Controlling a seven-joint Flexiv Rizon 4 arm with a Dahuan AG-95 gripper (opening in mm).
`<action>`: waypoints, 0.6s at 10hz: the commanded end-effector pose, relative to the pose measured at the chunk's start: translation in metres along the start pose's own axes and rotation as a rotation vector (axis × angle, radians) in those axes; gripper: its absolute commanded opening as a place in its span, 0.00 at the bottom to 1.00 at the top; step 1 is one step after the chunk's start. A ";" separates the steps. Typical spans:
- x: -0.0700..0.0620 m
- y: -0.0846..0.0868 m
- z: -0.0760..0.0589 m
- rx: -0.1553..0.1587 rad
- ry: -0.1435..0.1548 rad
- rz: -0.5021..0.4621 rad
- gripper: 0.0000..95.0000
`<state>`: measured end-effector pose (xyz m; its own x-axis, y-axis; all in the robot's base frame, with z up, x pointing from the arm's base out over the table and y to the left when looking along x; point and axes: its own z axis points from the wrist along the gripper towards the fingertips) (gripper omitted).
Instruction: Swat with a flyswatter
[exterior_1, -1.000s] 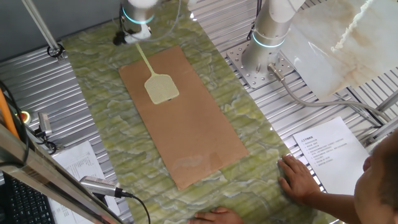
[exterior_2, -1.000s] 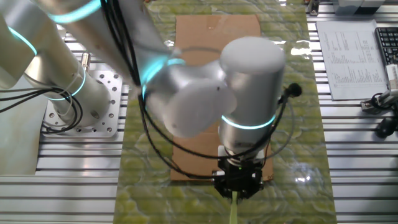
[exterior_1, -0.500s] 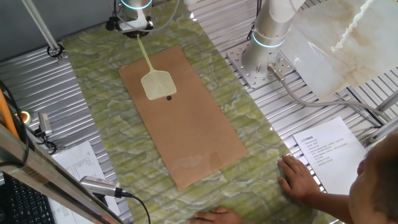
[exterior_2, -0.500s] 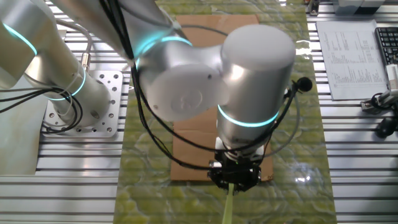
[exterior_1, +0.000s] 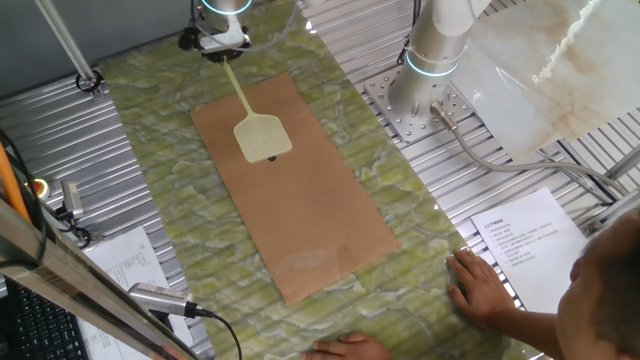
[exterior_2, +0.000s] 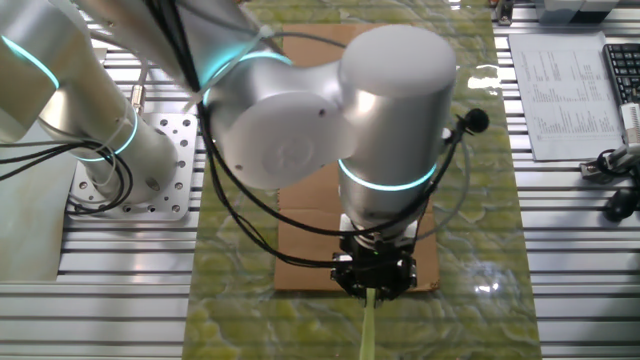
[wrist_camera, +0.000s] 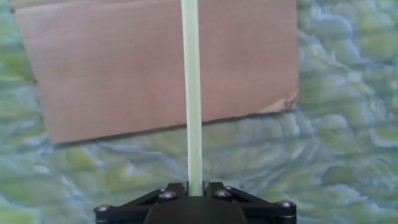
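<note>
The pale yellow-green flyswatter (exterior_1: 262, 136) has its mesh head over the far part of the brown board (exterior_1: 300, 190), with a small dark spot at the head's near edge. Its thin handle runs up to my gripper (exterior_1: 222, 44) at the board's far end. In the hand view the handle (wrist_camera: 193, 93) runs straight out from between my fingers, and my gripper (wrist_camera: 195, 188) is shut on it. In the other fixed view my gripper (exterior_2: 373, 280) points down at the board's edge (exterior_2: 300, 270) and the handle (exterior_2: 369, 330) sticks out below it; the head is hidden there.
A green patterned mat (exterior_1: 180, 210) covers the table under the board. A person's hands (exterior_1: 480, 285) rest on the mat's near right corner. Papers (exterior_1: 525, 245) lie at the right, and a second arm's base (exterior_1: 425, 100) stands behind the board on the slatted metal table.
The swatter head rose and swung left half a second ago, showing a dark spot by it; now the head is back to the right, partly over that spot. My gripper has shifted slightly.
</note>
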<state>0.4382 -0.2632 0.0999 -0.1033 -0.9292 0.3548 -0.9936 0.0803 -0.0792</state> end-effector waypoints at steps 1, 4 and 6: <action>-0.002 0.001 -0.002 0.041 -0.012 -0.011 0.00; -0.002 0.001 -0.002 0.085 -0.012 -0.029 0.20; 0.000 0.001 -0.002 0.115 -0.016 -0.023 0.20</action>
<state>0.4376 -0.2628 0.1006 -0.0779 -0.9363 0.3425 -0.9842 0.0174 -0.1763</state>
